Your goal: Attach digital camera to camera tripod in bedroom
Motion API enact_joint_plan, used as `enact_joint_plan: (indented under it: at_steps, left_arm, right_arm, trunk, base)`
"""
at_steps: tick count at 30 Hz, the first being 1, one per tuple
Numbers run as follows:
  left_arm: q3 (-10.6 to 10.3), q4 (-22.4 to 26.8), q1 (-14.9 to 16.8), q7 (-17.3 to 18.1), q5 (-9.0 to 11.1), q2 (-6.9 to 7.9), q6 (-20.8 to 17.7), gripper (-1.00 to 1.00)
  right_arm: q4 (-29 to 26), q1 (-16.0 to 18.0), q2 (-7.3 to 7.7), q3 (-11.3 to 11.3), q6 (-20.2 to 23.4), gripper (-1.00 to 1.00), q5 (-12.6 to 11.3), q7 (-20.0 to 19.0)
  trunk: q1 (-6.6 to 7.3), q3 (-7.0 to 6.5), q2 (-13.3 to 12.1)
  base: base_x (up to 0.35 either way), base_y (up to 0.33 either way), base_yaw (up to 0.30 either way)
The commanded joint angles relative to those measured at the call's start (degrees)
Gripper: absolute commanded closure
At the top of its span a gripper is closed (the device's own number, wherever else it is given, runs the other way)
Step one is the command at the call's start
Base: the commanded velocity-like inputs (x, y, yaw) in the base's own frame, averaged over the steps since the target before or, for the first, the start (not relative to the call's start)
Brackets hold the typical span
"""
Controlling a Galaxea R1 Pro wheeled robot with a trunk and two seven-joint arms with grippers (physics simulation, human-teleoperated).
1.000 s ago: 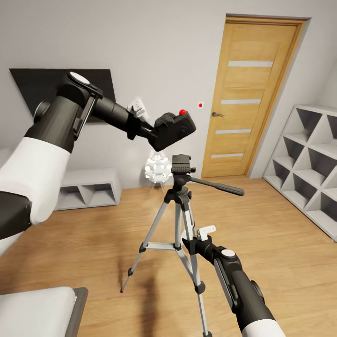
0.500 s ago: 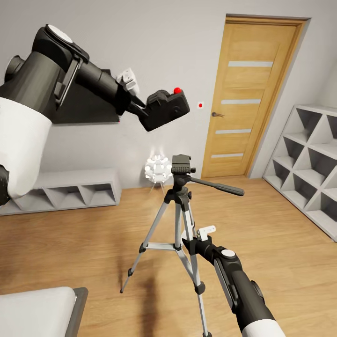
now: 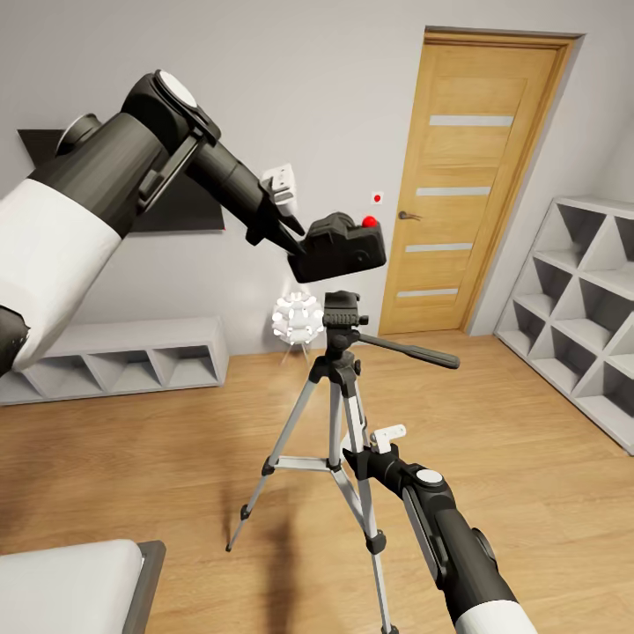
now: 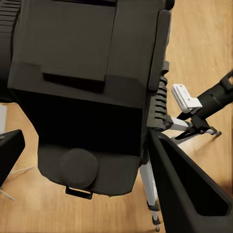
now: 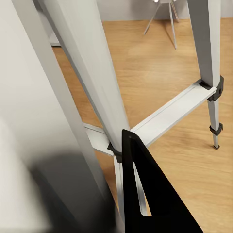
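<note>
The left claw (image 3: pixel 295 242) grips the digital camera (image 3: pixel 342 250) in the air just above the camera tripod (image 3: pixel 339 387) head. The right claw (image 3: pixel 352 458) is clamped on a tripod leg lower down.

Home bedroom, wooden door (image 3: pixel 471 180), white cube shelving (image 3: pixel 581 304), plank floor (image 3: pixel 176 458), wall-mounted TV (image 3: pixel 176 202)
</note>
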State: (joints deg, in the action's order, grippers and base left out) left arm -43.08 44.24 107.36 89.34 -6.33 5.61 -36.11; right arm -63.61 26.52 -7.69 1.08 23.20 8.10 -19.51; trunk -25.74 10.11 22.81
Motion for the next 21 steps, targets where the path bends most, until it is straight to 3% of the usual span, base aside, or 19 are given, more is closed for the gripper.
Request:
enact_joint_plan:
  at_steps: [1,17,21]
  left_arm:
    - [-0.2,0.08,0.1,0.31,-0.12,0.05,-0.62,1.0]
    - [-0.47,0.32,0.13,0.3,0.53,0.32,-0.86,1.0]
    - [-0.5,2.63,0.13,0.3,0.49,0.77,-1.43,1.0]
  right_arm:
    - [-0.03,0.02,-0.04,-0.03,0.27,1.0,0.75,-0.4]
    - [0.04,0.02,-0.04,-0.03,0.26,1.0,0.77,-0.35]
    - [0.06,0.02,-0.04,-0.03,0.33,1.0,0.77,-0.35]
  trunk:
    - [-0.04,0.13,0.11]
    - [-0.04,0.13,0.11]
    - [-0.04,0.13,0.11]
  base:
    - [0.0,0.0,0.0]
    - [0.0,0.0,0.0]
    - [0.0,0.0,0.0]
